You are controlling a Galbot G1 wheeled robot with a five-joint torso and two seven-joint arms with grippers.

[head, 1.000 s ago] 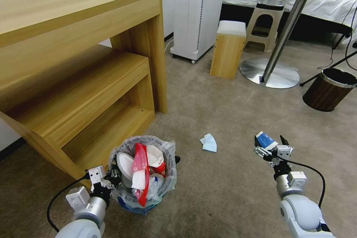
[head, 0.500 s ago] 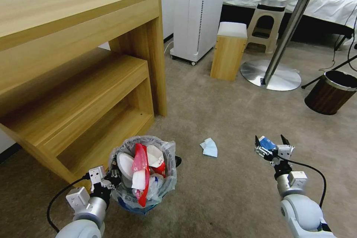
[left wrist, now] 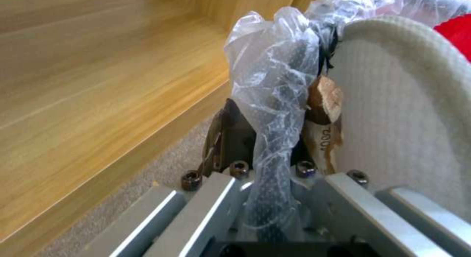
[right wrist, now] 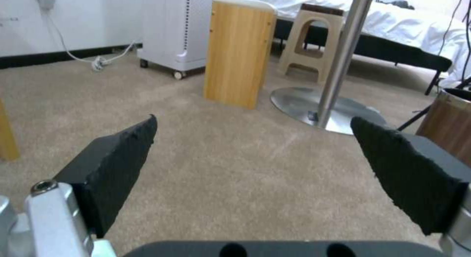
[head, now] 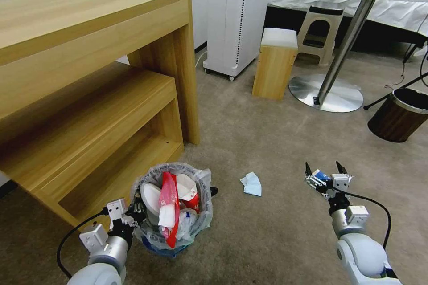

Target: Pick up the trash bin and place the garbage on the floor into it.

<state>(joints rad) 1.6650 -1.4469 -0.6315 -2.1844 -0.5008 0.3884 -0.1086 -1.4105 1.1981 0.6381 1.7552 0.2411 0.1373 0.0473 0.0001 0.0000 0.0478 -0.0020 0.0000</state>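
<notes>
The trash bin [head: 173,227], black mesh with a clear liner, hangs low at my left, stuffed with white slippers [head: 150,198], red wrappers [head: 168,193] and bottles. My left gripper [head: 133,210] is shut on its rim; in the left wrist view the gripper [left wrist: 265,146] clamps the bag-covered rim beside a slipper [left wrist: 402,102] and the wooden stick [left wrist: 326,98]. My right gripper [head: 324,170] is open, its fingers well above the carpet, where a blue-white paper cup [head: 319,176] lies. In the right wrist view the gripper [right wrist: 252,124] has only carpet between its pads. A light-blue mask [head: 252,184] lies between the arms.
A wooden desk [head: 89,67] with a lower shelf stands close on the left. Farther off are a white wheeled cabinet [head: 236,13], a wooden stool [head: 274,64], a plastic stool [head: 320,31], a round table's steel base [head: 326,93] and a brown bin [head: 399,116].
The camera has moved forward, so the room slid down the picture. The paper cup has slid down behind the right gripper in the head view. The left gripper still holds the bin.
</notes>
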